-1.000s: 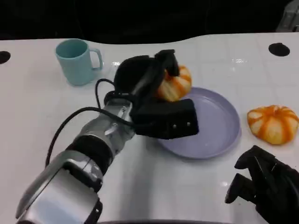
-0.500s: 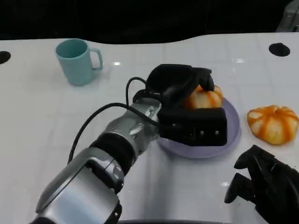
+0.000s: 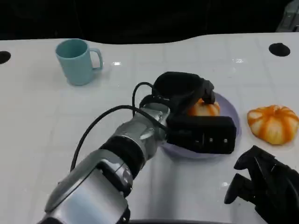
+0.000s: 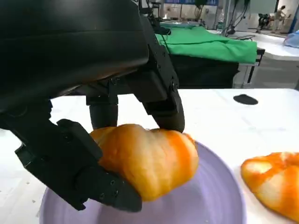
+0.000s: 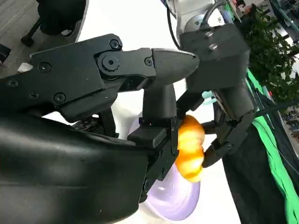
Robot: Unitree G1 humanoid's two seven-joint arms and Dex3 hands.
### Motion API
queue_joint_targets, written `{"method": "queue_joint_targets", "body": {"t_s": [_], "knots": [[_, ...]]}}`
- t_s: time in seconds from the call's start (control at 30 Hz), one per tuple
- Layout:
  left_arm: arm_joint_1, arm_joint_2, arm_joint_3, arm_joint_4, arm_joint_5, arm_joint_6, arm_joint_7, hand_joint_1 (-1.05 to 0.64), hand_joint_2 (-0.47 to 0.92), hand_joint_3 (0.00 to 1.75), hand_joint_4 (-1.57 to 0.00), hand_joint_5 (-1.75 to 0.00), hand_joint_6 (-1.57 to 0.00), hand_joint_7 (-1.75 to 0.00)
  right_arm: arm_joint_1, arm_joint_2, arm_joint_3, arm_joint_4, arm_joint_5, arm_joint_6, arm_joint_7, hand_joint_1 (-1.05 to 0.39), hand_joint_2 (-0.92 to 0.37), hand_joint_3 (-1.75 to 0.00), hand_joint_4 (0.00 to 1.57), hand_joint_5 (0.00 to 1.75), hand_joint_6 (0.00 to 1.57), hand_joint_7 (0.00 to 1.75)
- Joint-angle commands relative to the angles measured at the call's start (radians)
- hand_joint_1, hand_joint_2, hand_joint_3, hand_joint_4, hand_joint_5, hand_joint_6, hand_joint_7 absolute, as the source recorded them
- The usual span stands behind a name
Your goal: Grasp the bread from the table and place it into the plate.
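My left hand (image 3: 184, 93) grips an orange-striped bread roll (image 3: 203, 108) and holds it over the lavender plate (image 3: 232, 117). In the left wrist view the bread roll (image 4: 149, 158) sits between the black fingers (image 4: 79, 172) just above the plate (image 4: 210, 200); I cannot tell whether it touches the plate. The right wrist view shows the same bread roll (image 5: 190, 147) in the left hand (image 5: 224, 112), with the plate (image 5: 173, 200) under it. A second bread roll (image 3: 273, 122) lies on the table to the right of the plate. My right hand (image 3: 264, 184) rests at the near right with fingers curled in, holding nothing.
A teal mug (image 3: 77, 61) stands at the back left of the white table (image 3: 46, 121). Two dark round holes (image 3: 279, 49) mark the table's far corners. A black cable (image 3: 100, 121) loops along my left forearm.
My left hand has carried the bread roll rightward from the plate's far left rim to over the plate, then lowered it slightly. The right hand has stayed still.
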Motion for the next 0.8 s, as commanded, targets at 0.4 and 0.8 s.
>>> {"method": "queue_joint_targets", "body": {"t_s": [0.4,0.8], "knots": [[-0.016,-0.030,0.047,0.029,-0.069,0.073,-0.102,-0.36,0.92,0.15,-0.52,-1.01,-0.60,-0.28,0.006,-0.007,-0.008,0.007,0.001,-0.020,0.014,-0.49,-0.92,-0.34,0.67,1.75,0.51,1.62],[-0.038,-0.018,0.023,0.031,-0.068,0.122,-0.303,-0.86,0.92,0.46,-0.02,-0.02,-0.04,0.00,-0.001,-0.006,-0.013,0.021,0.009,-0.025,0.019,-0.49,-0.92,-0.31,0.68,1.75,0.52,1.64]]}}
